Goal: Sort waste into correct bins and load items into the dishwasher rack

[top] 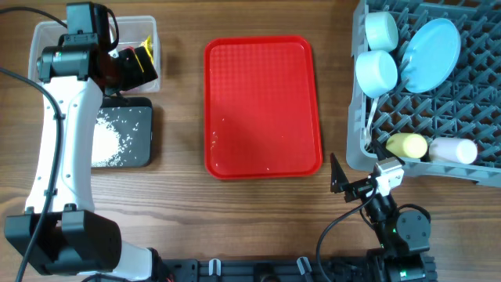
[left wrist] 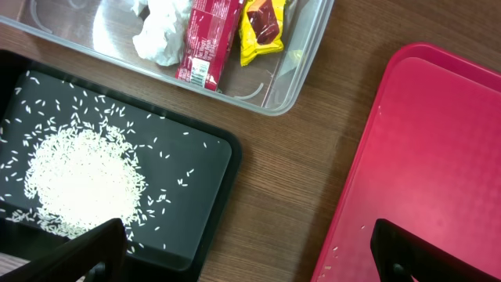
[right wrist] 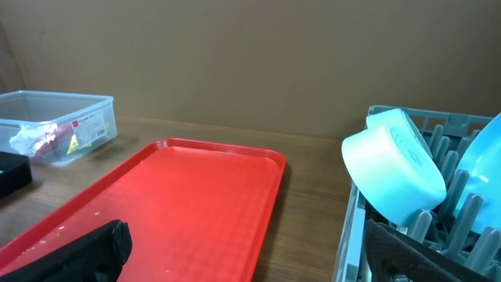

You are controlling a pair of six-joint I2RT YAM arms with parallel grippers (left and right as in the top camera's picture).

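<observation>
The right claw (right wrist: 246, 231) hung nearest the robot's base, well above the table (top: 258, 223). Its fingers (right wrist: 74, 252) were spread wide with nothing between them. It sat just off the near corner of the rack (top: 470, 102), not touching it.

Just beyond that claw, the yellow cup (top: 407, 145) and white cup (top: 452, 150) lay on their sides, end to end, along the rack's near edge. Across the table at about the same depth sat the black tray (top: 145, 157). It held a heap of rice (left wrist: 82, 180) with loose grains scattered around the heap.

The red tray (top: 262, 106) lay in the middle of the table between the bins and the rack, with a few stray grains on it. The spoon (top: 369, 124) ran along the rack's side nearest the red tray.

Further back, the left claw (left wrist: 246, 231) hovered where the black tray's far edge met the tub (left wrist: 301, 82). Its fingers (left wrist: 70, 254) were also wide apart and empty. In its wrist view the rice heap lay just past one finger and the red tray past the other.

Beyond it, inside the tub, the tissue (left wrist: 160, 31), red wrapper (left wrist: 205, 43) and yellow wrapper (left wrist: 262, 27) lay side by side.

At the far end of the rack, well apart from both claws, the plate (top: 429, 53) leaned on edge among the pegs. The near bowl (top: 376, 72) and far bowl (top: 382, 30) sat beside it, one behind the other.
</observation>
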